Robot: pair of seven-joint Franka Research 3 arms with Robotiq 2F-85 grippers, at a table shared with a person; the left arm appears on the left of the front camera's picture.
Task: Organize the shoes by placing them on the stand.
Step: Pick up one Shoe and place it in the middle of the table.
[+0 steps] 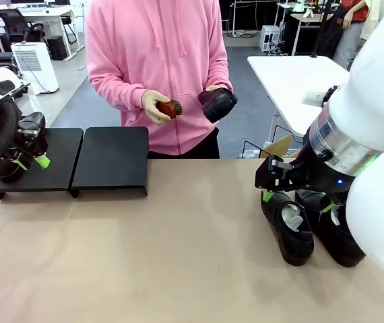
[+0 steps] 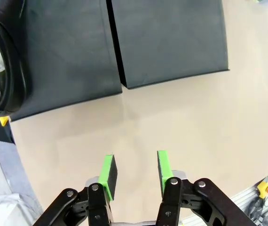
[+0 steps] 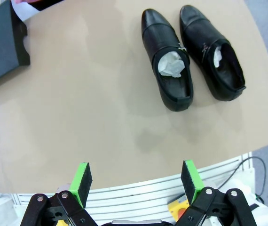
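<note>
Two shoes [image 3: 168, 61] are laid side by side ahead of the right gripper [image 3: 136, 181].
Their toes are pointed away from it, long axes parallel; it is held wide open, the left gripper [image 2: 135, 172] half open, both empty.

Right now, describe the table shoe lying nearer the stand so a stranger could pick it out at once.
Look at the robot's right end of the tan table, where a black pair lies side by side. Take the shoe on the side toward the black stand. Compared with its neighbour by the table's edge, it shows a bigger wad of white paper.
</note>
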